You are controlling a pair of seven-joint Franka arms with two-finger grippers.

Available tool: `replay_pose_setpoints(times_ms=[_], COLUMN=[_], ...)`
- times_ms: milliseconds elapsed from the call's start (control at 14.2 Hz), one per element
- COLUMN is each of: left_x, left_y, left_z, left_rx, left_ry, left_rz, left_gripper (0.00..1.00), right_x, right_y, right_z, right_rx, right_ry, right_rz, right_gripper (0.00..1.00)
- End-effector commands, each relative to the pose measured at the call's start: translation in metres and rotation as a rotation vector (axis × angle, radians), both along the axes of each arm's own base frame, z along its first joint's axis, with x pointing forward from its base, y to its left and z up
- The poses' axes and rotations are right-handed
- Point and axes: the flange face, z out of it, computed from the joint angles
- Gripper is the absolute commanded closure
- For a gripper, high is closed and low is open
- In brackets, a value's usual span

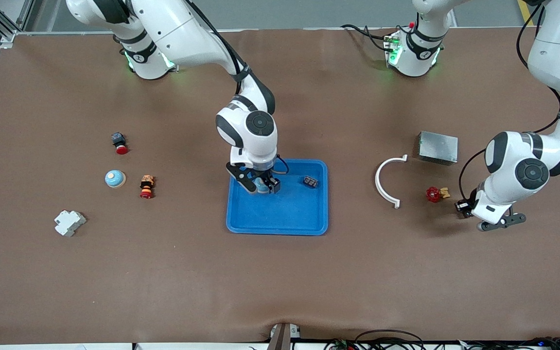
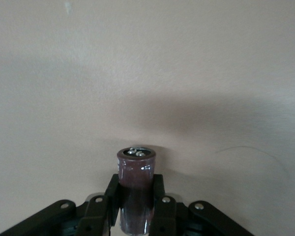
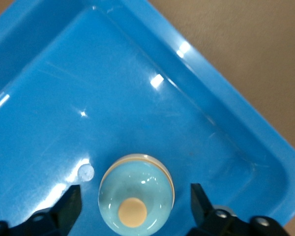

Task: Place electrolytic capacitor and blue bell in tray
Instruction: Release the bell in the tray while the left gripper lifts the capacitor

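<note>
The blue tray (image 1: pixel 280 218) lies mid-table. My right gripper (image 1: pixel 262 187) hangs low inside the tray, at the corner toward the right arm's base. In the right wrist view it (image 3: pixel 135 191) is open, with a gap between each finger and the blue bell (image 3: pixel 136 196). The bell is a pale blue dome with a tan button and rests on the tray floor (image 3: pixel 137 98). My left gripper (image 1: pixel 501 223) is low over the table at the left arm's end. Its fingers (image 2: pixel 160 191) are shut on the electrolytic capacitor (image 2: pixel 136 167), a dark brown upright cylinder that the front view hides.
A small dark component (image 1: pixel 310 182) lies in the tray. Toward the left arm's end are a white curved piece (image 1: pixel 388 182), a grey metal box (image 1: pixel 437 147) and a red valve handle (image 1: pixel 434 194). Toward the right arm's end are another blue dome bell (image 1: pixel 114 178), two red-capped buttons (image 1: pixel 147 186) (image 1: pixel 120 143) and a white block (image 1: pixel 69 222).
</note>
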Motion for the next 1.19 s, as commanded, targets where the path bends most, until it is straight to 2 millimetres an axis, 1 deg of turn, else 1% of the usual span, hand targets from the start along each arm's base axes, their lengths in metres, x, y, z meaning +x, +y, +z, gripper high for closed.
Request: replay_pose_setpoints(times_ms=[0, 70, 140, 211, 281, 351, 421, 562, 632, 772, 843, 913, 983, 1053, 1123], left_x=[0.0, -0.001, -0.001, -0.001, 0.001, 0.003, 0.003, 0.002, 0.004, 0.001, -0.002, -0.002, -0.002, -0.002, -0.001], left_y=[-0.028, -0.04, -0.053, -0.063, -0.076, -0.09, -0.105, -0.141, -0.158, -0.195, -0.216, -0.236, -0.255, -0.269, -0.281], left_z=[0.043, 0.052, 0.064, 0.072, 0.082, 0.09, 0.097, 0.112, 0.119, 0.125, 0.125, 0.123, 0.124, 0.126, 0.128], left_rx=[0.027, 0.022, 0.013, -0.005, -0.026, -0.042, -0.047, -0.055, -0.057, -0.057, -0.061, -0.071, -0.08, -0.085, -0.095], left_ry=[0.008, 0.01, 0.012, 0.019, 0.027, 0.041, 0.043, 0.048, 0.047, 0.035, 0.032, 0.029, 0.02, 0.012, 0.007], left_rz=[-0.04, -0.042, -0.044, -0.031, -0.008, 0.029, 0.067, 0.111, 0.141, 0.19, 0.21, 0.238, 0.276, 0.298, 0.311], left_gripper=[1.0, 1.0, 1.0, 1.0, 1.0, 1.0, 1.0, 1.0, 1.0, 1.0, 1.0, 1.0, 1.0, 1.0, 1.0], right_x=[0.034, 0.05, 0.065, 0.076, 0.089, 0.101, 0.108, 0.124, 0.127, 0.131, 0.13, 0.128, 0.12, 0.11, 0.098], right_y=[-0.015, -0.035, -0.06, -0.082, -0.112, -0.137, -0.154, -0.211, -0.232, -0.288, -0.311, -0.329, -0.345, -0.359, -0.379], right_z=[0.055, 0.087, 0.118, 0.139, 0.15, 0.158, 0.168, 0.188, 0.197, 0.211, 0.215, 0.217, 0.216, 0.21, 0.2], right_rx=[-0.064, -0.049, -0.009, 0.013, 0.011, 0.009, 0.006, 0.013, 0.013, 0.014, 0.015, 0.016, 0.016, 0.012, 0.01], right_ry=[0.068, 0.125, 0.156, 0.163, 0.18, 0.182, 0.176, 0.164, 0.16, 0.157, 0.157, 0.155, 0.146, 0.115, 0.097], right_rz=[0.082, 0.136, 0.21, 0.263, 0.277, 0.297, 0.349, 0.416, 0.461, 0.541, 0.567, 0.582, 0.604, 0.625, 0.638], right_gripper=[0.0, 0.0, 0.0, 0.0, 0.0, 0.0, 0.0, 0.0, 0.0, 0.0, 0.0, 0.0, 0.0, 0.0, 0.0])
